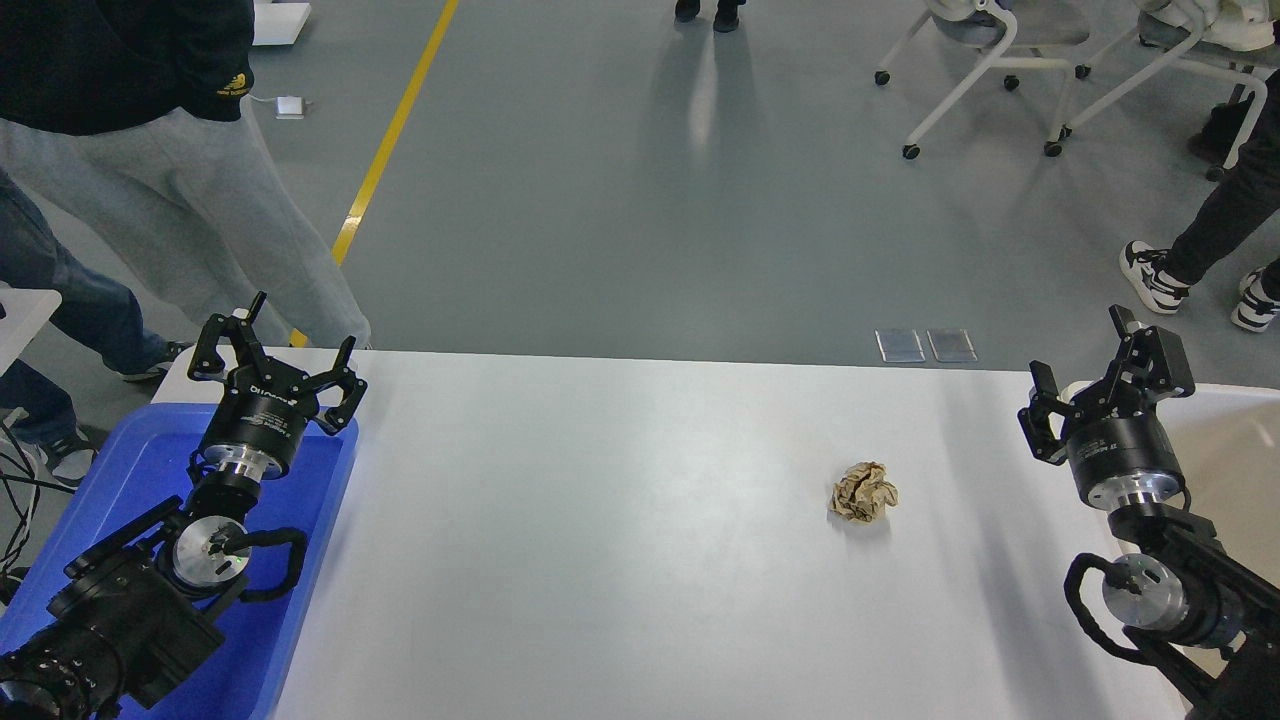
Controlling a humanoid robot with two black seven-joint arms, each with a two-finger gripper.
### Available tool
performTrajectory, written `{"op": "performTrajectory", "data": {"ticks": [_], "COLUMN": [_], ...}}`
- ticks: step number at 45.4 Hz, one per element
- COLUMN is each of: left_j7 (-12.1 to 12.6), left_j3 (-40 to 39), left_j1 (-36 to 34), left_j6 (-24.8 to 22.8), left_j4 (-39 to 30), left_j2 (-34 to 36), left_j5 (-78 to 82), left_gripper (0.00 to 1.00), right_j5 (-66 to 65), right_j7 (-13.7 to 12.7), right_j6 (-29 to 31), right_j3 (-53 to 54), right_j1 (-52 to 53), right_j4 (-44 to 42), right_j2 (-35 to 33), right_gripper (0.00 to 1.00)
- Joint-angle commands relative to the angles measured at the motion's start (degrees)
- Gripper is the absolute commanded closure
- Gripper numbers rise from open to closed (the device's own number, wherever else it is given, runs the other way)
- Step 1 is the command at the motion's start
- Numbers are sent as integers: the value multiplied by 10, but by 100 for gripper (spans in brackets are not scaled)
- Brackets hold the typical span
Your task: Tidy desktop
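Looking down, we see the big white worktop (620, 540) first. It fills most of the lower view and reaches from side to side, with the grey floor (640, 200) beyond its far edge. A yellow line (395, 130) runs along that floor.

Next comes the blue tray (120, 480). It sits at the left end of the worktop, and our left arm hangs over it. At the right end there is a cream bin (1235, 440), partly hidden by our right arm.

People stand around on the floor. One in grey trousers (200, 200) is near the far left corner. White chairs on wheels (990, 60) stand far back on the right.

Our left claw (272, 355) is up over the far end of the blue tray. Its two fingers are spread wide apart and hold nothing. Our right claw (1095, 375) is up by the right edge of the worktop, next to the cream bin. Its fingers are apart too, and it holds nothing.

The smallest thing is a crumpled brown paper ball (862, 491). It lies alone on the worktop, right of the middle, well apart from both claws and closer to the right one.
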Motion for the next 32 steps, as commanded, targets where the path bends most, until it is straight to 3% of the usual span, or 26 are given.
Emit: {"op": "performTrajectory", "data": {"ticks": [1,19,32], "left_j7": [0,0,0], "left_j3": [0,0,0], "left_j1": [0,0,0], "left_j6": [0,0,0], "left_j4": [0,0,0], "left_j2": [0,0,0], "left_j5": [0,0,0], "left_gripper": [0,0,0], "right_j5": [0,8,14], "right_j7": [0,1,-8], "right_j6": [-4,-8,-29], "right_j3": [0,-12,-114], "right_j1": [0,-4,55], "right_j4": [1,8,32], "right_j2": [0,-2,-76], "right_gripper": [1,1,1]}}
